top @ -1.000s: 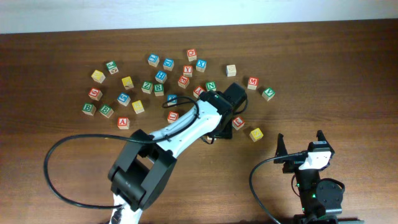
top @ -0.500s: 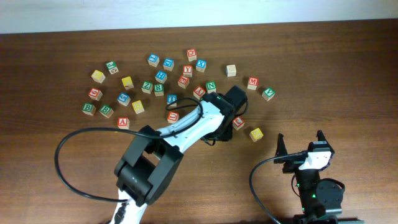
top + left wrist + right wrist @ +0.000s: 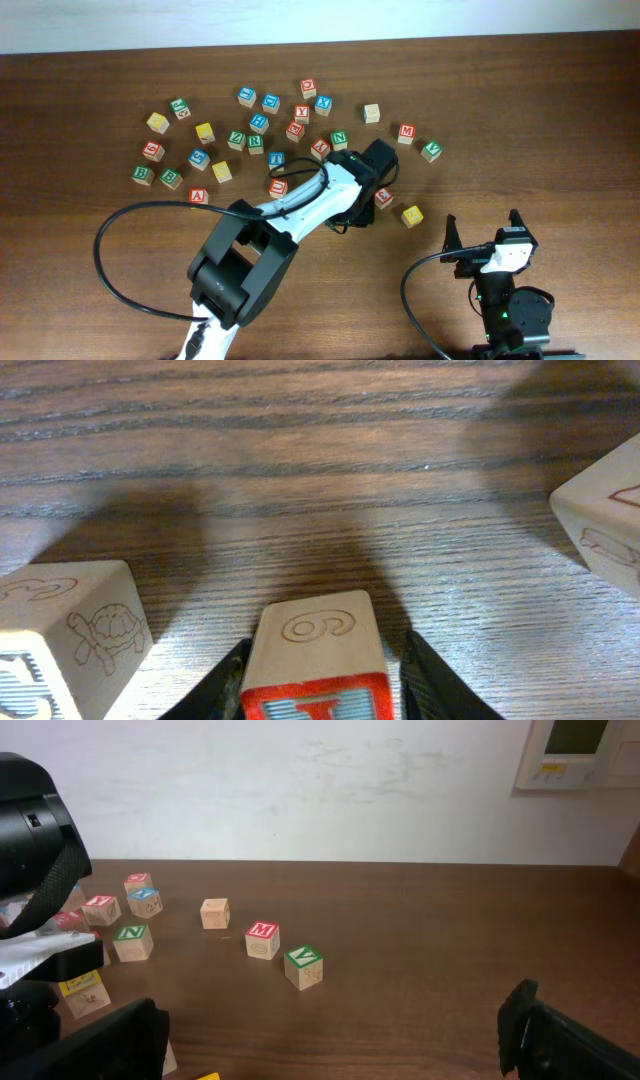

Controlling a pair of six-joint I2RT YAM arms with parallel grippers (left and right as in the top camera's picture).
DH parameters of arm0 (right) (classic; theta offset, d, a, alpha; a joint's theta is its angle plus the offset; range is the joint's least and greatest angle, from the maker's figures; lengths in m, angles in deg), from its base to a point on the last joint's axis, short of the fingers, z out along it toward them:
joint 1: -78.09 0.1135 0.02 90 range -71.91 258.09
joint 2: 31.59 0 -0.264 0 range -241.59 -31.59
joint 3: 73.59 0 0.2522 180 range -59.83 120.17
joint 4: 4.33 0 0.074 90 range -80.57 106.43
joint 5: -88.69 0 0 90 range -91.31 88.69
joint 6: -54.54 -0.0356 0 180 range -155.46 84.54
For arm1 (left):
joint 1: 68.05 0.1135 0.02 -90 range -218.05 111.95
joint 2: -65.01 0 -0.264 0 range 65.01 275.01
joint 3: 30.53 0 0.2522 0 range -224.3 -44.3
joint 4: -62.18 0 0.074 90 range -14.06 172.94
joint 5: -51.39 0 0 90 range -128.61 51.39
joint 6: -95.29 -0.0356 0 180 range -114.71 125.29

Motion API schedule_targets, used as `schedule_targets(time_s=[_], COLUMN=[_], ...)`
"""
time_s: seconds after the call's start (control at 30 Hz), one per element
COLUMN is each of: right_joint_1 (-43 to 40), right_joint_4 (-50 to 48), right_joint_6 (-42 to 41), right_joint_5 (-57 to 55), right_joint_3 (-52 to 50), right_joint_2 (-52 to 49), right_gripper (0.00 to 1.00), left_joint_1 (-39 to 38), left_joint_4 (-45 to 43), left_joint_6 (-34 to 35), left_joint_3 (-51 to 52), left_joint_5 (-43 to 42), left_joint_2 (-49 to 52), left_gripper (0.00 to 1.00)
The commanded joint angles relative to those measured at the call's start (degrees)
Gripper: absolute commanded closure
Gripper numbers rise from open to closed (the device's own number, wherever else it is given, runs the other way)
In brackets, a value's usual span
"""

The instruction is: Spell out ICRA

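A wooden cube (image 3: 315, 635) with a red-framed top face sits between the fingers of my left gripper (image 3: 325, 652). Both black fingers stand close against its sides. Its letter is cut off by the frame's lower edge, and a looped figure is engraved on its far side. In the overhead view the left gripper (image 3: 362, 200) hangs over the right part of the cube cluster and hides this cube. A red "A" cube (image 3: 198, 196) lies at the cluster's lower left. My right gripper (image 3: 482, 228) (image 3: 330, 1040) stands open and empty near the table's front right.
Many letter cubes are scattered across the table's middle (image 3: 270, 130). A cube with a turtle drawing (image 3: 65, 630) lies left of the held one, another cube (image 3: 605, 510) ahead on the right. A red cube (image 3: 384, 198) and a yellow one (image 3: 411, 214) lie beside the left gripper.
The left wrist has come down slightly toward the cubes and the arm's lower links and cable have shifted. The right arm has not moved.
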Motion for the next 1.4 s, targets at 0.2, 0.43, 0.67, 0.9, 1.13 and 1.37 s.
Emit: schedule_targets(time_s=[0.2, 0.43, 0.67, 0.9, 1.13, 1.37], right_joint_1=[-0.31, -0.31, -0.31, -0.31, -0.31, -0.31], right_joint_4=[0.28, 0.26, 0.26, 0.28, 0.28, 0.26], right_joint_6=[0.15, 0.15, 0.15, 0.15, 0.15, 0.15], right_joint_5=[-0.5, -0.5, -0.5, -0.5, -0.5, -0.5], right_joint_3=[-0.35, -0.35, -0.35, -0.35, -0.35, -0.35], right_joint_2=[0.33, 0.33, 0.33, 0.33, 0.33, 0.33], right_gripper=[0.02, 0.02, 0.02, 0.02, 0.02, 0.02], left_joint_1=[0.09, 0.09, 0.11, 3.45, 13.11, 21.27], left_joint_4=[-2.05, -1.84, 7.15, 26.47, 43.93, 43.93], left_joint_6=[0.37, 0.37, 0.37, 0.35, -6.1, -16.17], left_joint_3=[0.2, -0.11, -9.29, -30.49, -50.1, -45.53], left_joint_5=[-0.15, -0.2, -0.2, 2.56, 3.32, -7.67], left_joint_2=[1.46, 1.44, 1.44, 1.44, -0.37, -13.88], left_gripper=[0.71, 0.75, 0.75, 0.75, 0.77, 0.81])
